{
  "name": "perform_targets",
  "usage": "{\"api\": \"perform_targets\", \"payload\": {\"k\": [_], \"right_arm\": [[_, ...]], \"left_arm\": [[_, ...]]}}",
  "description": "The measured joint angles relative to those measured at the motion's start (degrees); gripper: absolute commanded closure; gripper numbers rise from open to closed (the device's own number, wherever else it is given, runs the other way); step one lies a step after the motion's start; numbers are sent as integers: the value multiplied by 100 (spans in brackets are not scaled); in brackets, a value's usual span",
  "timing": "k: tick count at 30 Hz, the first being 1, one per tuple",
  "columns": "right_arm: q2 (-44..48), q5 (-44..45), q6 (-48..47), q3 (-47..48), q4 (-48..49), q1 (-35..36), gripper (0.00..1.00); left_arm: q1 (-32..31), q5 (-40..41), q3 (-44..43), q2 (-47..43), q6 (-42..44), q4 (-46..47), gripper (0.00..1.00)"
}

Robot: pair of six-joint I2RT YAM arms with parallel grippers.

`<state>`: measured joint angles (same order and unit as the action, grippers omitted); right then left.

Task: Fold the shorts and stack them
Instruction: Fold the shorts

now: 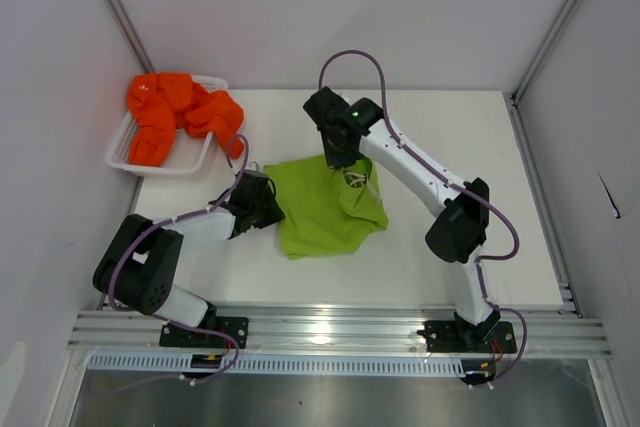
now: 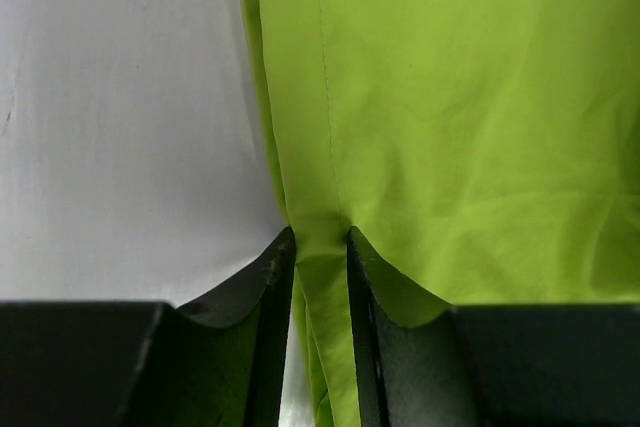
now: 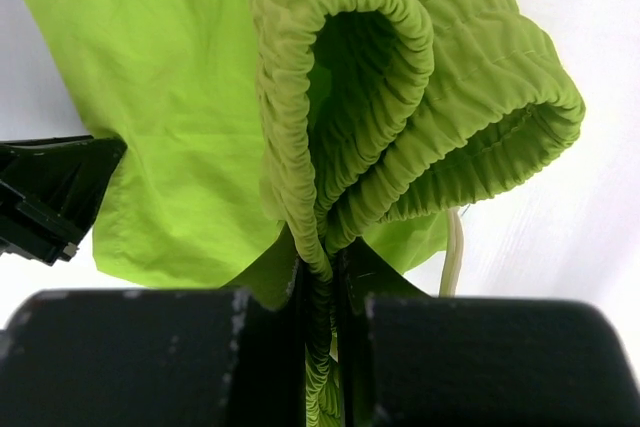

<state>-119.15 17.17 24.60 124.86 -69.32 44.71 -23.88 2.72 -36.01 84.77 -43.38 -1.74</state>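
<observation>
Well, the lime green shorts (image 1: 325, 209) lie bunched on the counter (image 1: 470, 137), side edge pinched in the left end effector (image 2: 320, 247), elastic waistband pinched in the right end effector (image 3: 322, 272), so I reckon an uneven pull could slip either thin grip and spoil the fold.

free: right side of the surface (image 1: 500, 147) lay bare beyond the right arm (image 1: 420, 172) | free: strip at lower centre between green shorts (image 1: 320, 217) and rail (image 1: 340, 332) | blocked: centre, those shorts with both arms over them | blocked: upper left, basket (image 1: 122, 152) heaped with orange shorts (image 1: 170, 112) | blocked: lower left, left arm (image 1: 190, 227) lay low across it | walls (image 1: 50, 67) closed three sides
</observation>
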Motion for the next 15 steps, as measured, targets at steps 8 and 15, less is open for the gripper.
{"api": "perform_targets", "payload": {"k": [8,15], "right_arm": [[2,-323,31,-173,258,72,98],[-57,-520,131,-612,741,179,99]], "left_arm": [[0,35,0,-13,26,-50,70],[0,52,0,-17,35,-57,70]]}}
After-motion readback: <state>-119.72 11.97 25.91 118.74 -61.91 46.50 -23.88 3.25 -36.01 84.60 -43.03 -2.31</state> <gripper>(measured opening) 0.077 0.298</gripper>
